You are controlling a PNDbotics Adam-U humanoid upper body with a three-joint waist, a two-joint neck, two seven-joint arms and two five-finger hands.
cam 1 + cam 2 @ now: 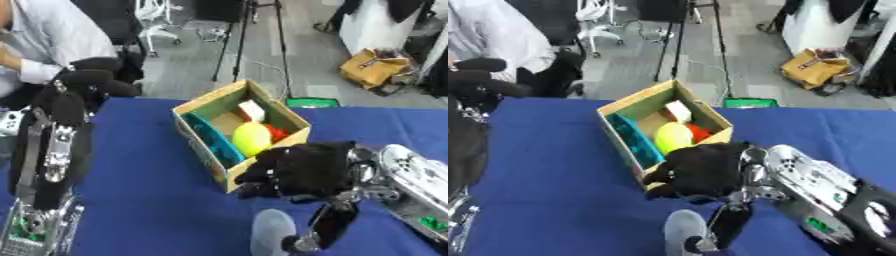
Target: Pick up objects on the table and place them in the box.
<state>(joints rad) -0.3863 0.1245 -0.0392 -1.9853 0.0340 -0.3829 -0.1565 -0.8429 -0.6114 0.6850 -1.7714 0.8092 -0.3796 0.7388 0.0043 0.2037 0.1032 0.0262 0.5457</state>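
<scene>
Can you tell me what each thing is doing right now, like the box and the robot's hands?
Box: upright on the blue table, open on top.
Yellow ball: inside the box.
Teal thing: inside the box, against its left wall.
White block: inside the box, at the far end.
Right hand: at the box's near corner, fingers curled.
Left hand: raised at the left, away from the box.

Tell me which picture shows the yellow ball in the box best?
The left eye view: the yellow ball looks bigger there and sits clear of the right hand inside the box. In the right eye view the ball shows too, but smaller, with the hand right below it.
</scene>
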